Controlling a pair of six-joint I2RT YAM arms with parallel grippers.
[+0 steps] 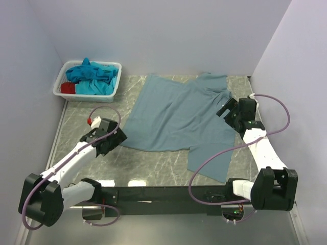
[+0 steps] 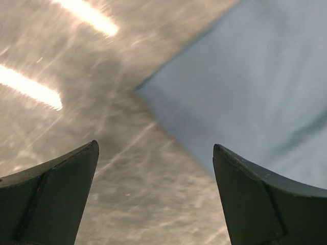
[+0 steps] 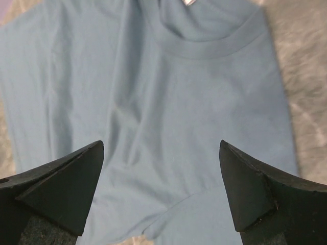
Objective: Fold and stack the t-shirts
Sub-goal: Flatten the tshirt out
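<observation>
A dusty grey-blue t-shirt [image 1: 173,115] lies spread on the marble table [image 1: 153,163], neck toward the right and one sleeve trailing to the near right. My left gripper [image 1: 120,139] hovers open at the shirt's near-left corner [image 2: 245,87], over bare table with nothing between its fingers. My right gripper [image 1: 224,109] is open above the shirt's shoulder; the right wrist view shows the gripper [image 3: 161,145] over cloth below the collar [image 3: 214,43] and a white neck label [image 3: 189,2]. Turquoise t-shirts [image 1: 94,76] and a red one [image 1: 68,88] sit bunched in the basket.
The white plastic basket [image 1: 84,97] stands at the far left corner. White walls close in the table on the left, back and right. Purple cables loop from both arms over the near part of the table.
</observation>
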